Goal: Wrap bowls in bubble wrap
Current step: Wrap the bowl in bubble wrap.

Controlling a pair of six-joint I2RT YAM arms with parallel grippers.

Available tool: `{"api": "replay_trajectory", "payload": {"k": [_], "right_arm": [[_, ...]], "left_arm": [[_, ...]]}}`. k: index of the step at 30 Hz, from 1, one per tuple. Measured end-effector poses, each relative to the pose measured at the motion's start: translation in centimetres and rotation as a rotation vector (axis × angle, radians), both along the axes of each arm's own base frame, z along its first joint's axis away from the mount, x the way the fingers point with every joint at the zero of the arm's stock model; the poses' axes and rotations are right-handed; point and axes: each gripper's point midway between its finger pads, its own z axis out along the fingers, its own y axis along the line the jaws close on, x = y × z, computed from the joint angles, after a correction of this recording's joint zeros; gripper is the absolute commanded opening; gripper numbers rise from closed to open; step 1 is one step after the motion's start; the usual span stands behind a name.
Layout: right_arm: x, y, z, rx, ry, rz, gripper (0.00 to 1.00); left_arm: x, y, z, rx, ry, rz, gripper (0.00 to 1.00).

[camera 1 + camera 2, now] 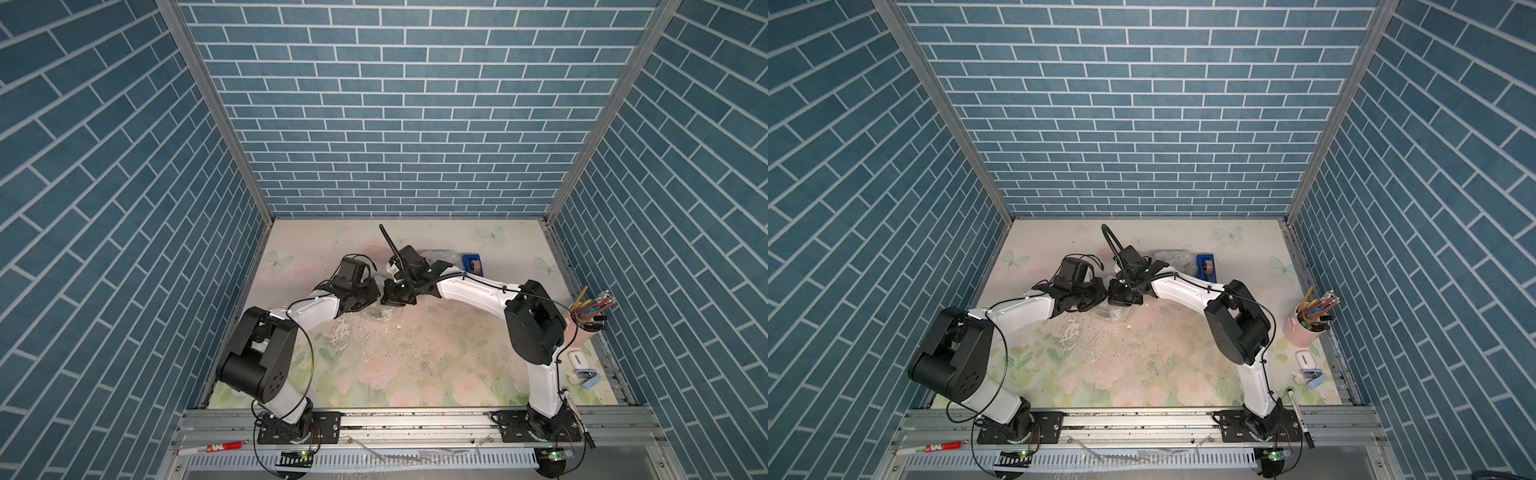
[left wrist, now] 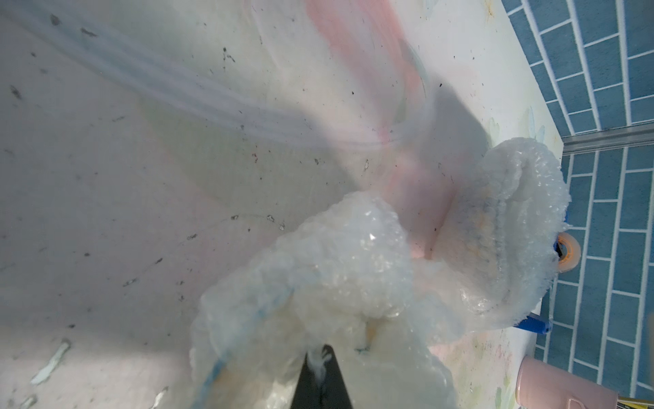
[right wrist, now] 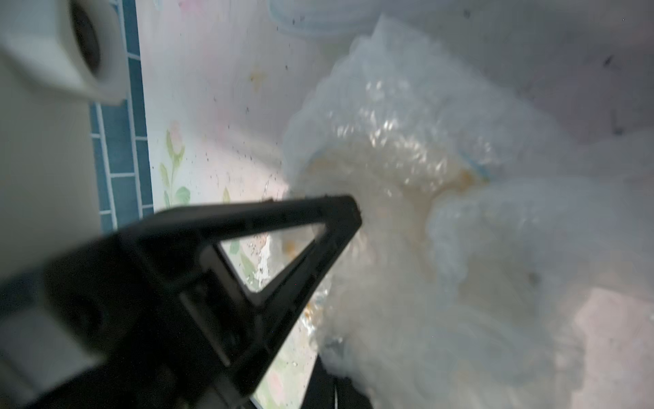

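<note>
Blue brick-pattern walls enclose a flowered table (image 1: 415,374). Two arms meet near its middle, toward the back edge.

A crumpled bubble wrap bundle (image 1: 381,316) lies on the table right under the meeting point, equally near both arms. It is roundish, with no clear long axis. A blue bowl rim (image 2: 254,311) shows faintly through it.

The left gripper (image 2: 318,359) has its jaws together, pinching a wisp of this bundle. The right gripper (image 1: 392,300) also has its jaws together, tip against the wrap – whether it pinches a fold cannot be told.

A second wrapped bundle (image 2: 502,226) sits close beside the first near the back edge, touching a blue tape dispenser (image 1: 473,264).

Count: two bundles, two arms, one dispenser.
</note>
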Motion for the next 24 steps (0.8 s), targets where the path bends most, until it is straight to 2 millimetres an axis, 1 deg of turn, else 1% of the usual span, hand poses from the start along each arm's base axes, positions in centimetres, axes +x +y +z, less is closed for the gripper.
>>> {"api": "replay_trajectory", "payload": {"k": [3, 4, 9, 12, 14, 16, 18, 21, 24], "right_arm": [[1.5, 0.3, -0.8, -0.02, -0.004, -0.016, 0.0], [1.6, 0.3, -1.3, -0.03, 0.002, -0.019, 0.0], [1.5, -0.2, -4.4, -0.085, 0.057, -0.023, 0.0], [1.3, -0.2, -5.3, -0.094, 0.078, -0.02, 0.0], [1.3, -0.2, -5.4, -0.093, 0.081, -0.018, 0.0], [1.3, -0.1, -5.4, -0.091, 0.081, -0.017, 0.0], [1.2, -0.1, -5.3, -0.09, 0.083, -0.015, 0.0], [1.2, -0.1, -5.3, -0.088, 0.085, -0.014, 0.0], [1.3, -0.1, -5.3, -0.088, 0.085, -0.016, 0.0]], "left_arm": [[0.0, 0.1, 0.0, -0.004, 0.003, 0.006, 0.0], [0.0, 0.1, 0.0, -0.004, 0.004, 0.007, 0.04], [0.0, 0.1, 0.6, -0.01, 0.01, 0.014, 0.37], [0.0, 0.4, 1.7, -0.006, -0.003, 0.024, 0.49], [0.2, 0.7, 2.9, 0.0, -0.026, 0.034, 0.53], [0.4, 1.0, 3.9, 0.012, -0.047, 0.04, 0.55], [0.6, 1.1, 4.4, 0.03, -0.057, 0.039, 0.56], [0.7, 1.4, 4.2, 0.06, -0.052, 0.032, 0.58], [0.4, 1.6, 3.2, 0.086, -0.026, 0.019, 0.59]]}}
